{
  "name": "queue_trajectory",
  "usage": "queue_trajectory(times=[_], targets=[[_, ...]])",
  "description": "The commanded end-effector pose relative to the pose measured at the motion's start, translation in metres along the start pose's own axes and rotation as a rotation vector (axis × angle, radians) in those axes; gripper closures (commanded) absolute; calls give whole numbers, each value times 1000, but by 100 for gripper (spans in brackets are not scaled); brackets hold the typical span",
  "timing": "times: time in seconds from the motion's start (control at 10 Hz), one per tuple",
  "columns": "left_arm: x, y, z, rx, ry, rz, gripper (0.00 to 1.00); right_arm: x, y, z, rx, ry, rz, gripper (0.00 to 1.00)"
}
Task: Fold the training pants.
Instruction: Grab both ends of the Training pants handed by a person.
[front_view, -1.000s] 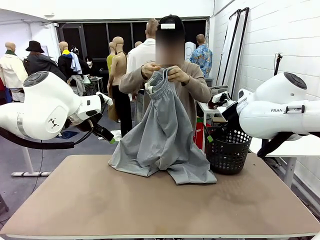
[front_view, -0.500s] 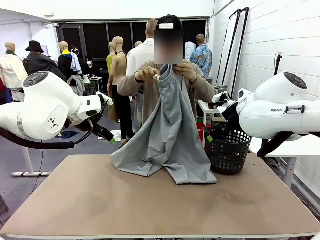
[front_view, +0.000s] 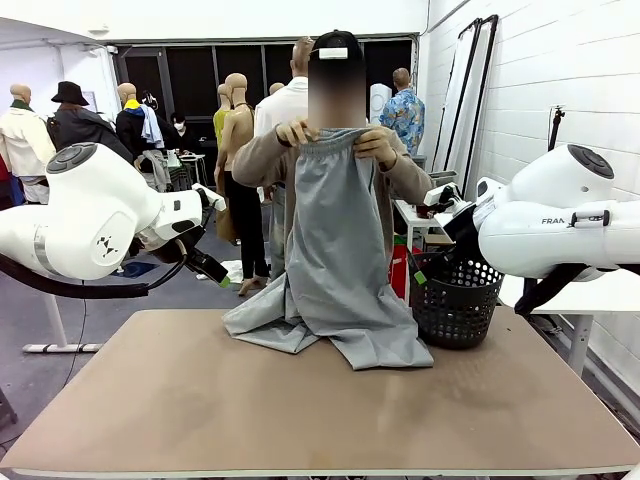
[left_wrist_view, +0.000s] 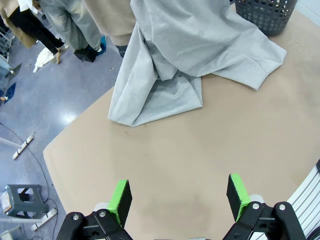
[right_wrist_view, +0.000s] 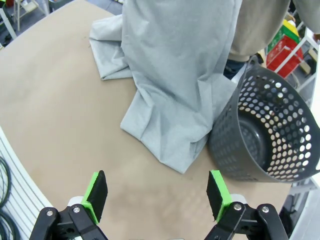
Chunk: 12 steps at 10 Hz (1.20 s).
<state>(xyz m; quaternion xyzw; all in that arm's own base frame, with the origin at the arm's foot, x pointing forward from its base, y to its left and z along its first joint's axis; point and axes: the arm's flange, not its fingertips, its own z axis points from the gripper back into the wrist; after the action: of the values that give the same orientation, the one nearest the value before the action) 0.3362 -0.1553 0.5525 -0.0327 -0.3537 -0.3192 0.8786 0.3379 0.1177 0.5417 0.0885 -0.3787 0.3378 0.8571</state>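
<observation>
I am watching the person at the far side pulling the waistband wide. A moment ago it was bunched between the person's right hand (front_view: 296, 131) and the person's left hand (front_view: 376, 146); now they are holding it stretched flat at shoulder height. The training pants (front_view: 335, 250) are hanging from that grip, with the legs pooling on the bench (front_view: 300, 420) up against the basket (front_view: 455, 300). I am reading this as spreading-out before any fold, so folding is not yet begun. The left pincer (left_wrist_view: 178, 192) is hovering fully open over bare bench, gripping nothing, and the right pincer (right_wrist_view: 156, 189) is doing likewise. I am counting one pair of pants, one basket, two hands and two pincers.
</observation>
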Motion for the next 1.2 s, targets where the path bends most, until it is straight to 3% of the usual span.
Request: queue_trajectory(times=[0.0,1.1], targets=[[0,0,1,-3,-1,1,0,0,0,0,3,0,0,0],[0,0,1,-3,-1,1,0,0,0,0,3,0,0,0]])
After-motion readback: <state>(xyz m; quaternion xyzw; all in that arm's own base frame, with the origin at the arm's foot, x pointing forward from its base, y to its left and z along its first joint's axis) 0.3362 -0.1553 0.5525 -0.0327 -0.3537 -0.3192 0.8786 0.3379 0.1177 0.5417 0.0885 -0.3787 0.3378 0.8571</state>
